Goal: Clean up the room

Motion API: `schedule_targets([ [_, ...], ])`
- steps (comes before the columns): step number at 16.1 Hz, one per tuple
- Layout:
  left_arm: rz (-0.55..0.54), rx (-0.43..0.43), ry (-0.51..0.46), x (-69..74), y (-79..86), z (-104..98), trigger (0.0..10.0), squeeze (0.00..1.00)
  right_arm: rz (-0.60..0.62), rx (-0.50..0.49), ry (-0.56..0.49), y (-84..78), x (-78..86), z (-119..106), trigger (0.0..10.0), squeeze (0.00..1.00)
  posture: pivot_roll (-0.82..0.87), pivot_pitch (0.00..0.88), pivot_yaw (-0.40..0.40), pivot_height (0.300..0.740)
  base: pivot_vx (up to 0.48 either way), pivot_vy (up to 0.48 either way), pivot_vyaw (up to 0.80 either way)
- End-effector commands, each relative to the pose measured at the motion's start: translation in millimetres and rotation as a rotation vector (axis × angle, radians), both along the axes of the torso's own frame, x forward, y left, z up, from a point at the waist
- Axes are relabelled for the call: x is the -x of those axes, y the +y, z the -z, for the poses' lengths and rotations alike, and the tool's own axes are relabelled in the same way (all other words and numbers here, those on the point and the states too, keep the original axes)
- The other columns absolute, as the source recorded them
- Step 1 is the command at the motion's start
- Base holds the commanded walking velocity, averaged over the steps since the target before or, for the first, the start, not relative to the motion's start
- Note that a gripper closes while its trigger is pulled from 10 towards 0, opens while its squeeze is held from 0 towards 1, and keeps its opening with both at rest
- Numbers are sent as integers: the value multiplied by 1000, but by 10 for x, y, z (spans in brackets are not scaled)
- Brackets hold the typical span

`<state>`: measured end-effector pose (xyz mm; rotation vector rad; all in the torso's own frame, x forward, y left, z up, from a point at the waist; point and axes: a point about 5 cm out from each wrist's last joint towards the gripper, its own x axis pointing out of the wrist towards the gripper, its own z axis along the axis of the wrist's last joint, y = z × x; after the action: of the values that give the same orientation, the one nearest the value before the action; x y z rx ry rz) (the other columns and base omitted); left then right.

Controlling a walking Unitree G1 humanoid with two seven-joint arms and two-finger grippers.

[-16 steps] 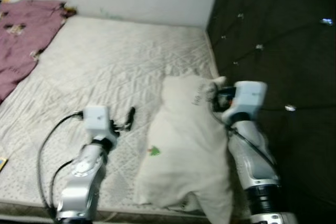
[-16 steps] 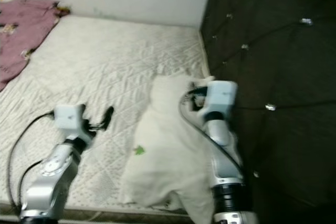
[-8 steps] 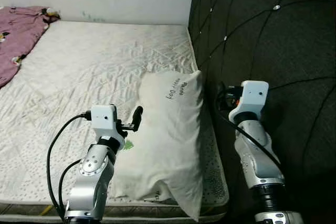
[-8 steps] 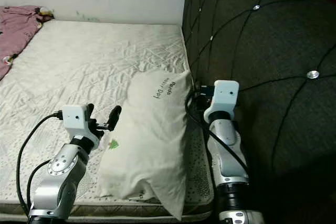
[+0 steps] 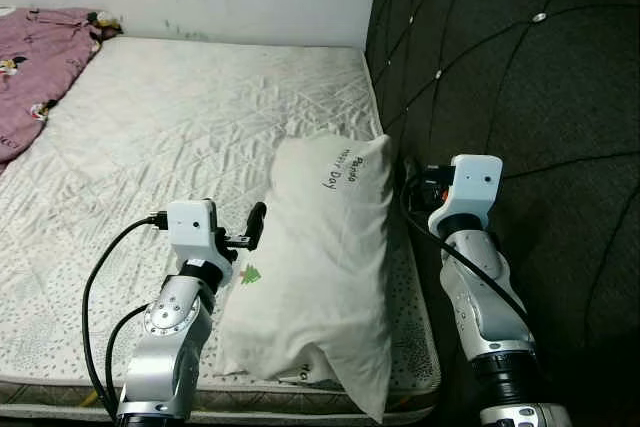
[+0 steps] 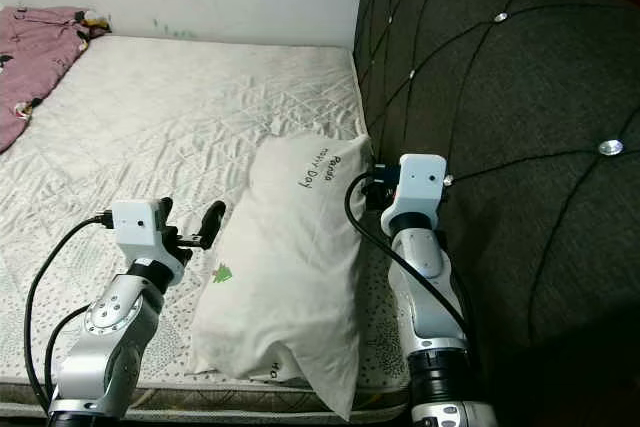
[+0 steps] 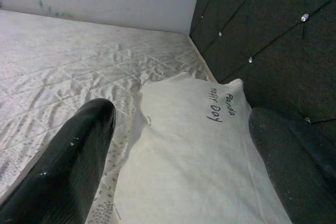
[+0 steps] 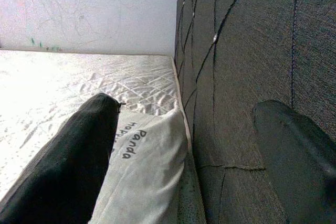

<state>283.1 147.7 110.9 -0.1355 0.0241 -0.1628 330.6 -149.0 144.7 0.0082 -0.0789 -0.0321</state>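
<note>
Pillow (image 5: 325, 267) released, flat on mattress (image 5: 180, 137) (right gripper (image 8: 184, 145) withdrawn, fingers apart).

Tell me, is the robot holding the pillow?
No. Both hands are open, the left hand and right hand beside the pillow, gripping nothing.

Support: bare quilted mattress (image 5: 200, 127).
Near right: white pillow (image 5: 320, 277), lengthwise beside headboard.
Far left: purple blanket (image 5: 35, 67).
</note>
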Motion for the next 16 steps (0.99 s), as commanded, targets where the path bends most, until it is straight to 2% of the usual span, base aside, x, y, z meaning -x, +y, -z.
schedule_targets([
  [1, -3, -1, -4, 19, 5, -8, 10000, 0, -6, -3, -7, -3, 14, -15, 10000, 0, -34, 85, -35, 727, 0, 0, 0],
  [4, -4, 1, 6, 55, 0, 22, 10000, 0, -12, -1, 0, -3, 39, 10, 10000, 0, -35, 94, -37, 692, 0, 0, 0],
  [8, -1, 9, -5, 15, -3, -19, 10000, 0, -23, 3, -3, 14, 24, -3, 10000, 0, -36, 97, -40, 637, 0, 0, 0],
  [14, -9, 13, 1, 36, -3, 1, 10000, 0, -33, 11, 8, -8, -2, 16, 10000, 0, -36, 100, -40, 591, 0, 0, 0],
  [16, -12, 15, 0, 34, -3, 0, 10000, 0, -43, 17, 19, -5, -15, 32, 10000, 0, -36, 100, -40, 591, 0, 0, 0],
])
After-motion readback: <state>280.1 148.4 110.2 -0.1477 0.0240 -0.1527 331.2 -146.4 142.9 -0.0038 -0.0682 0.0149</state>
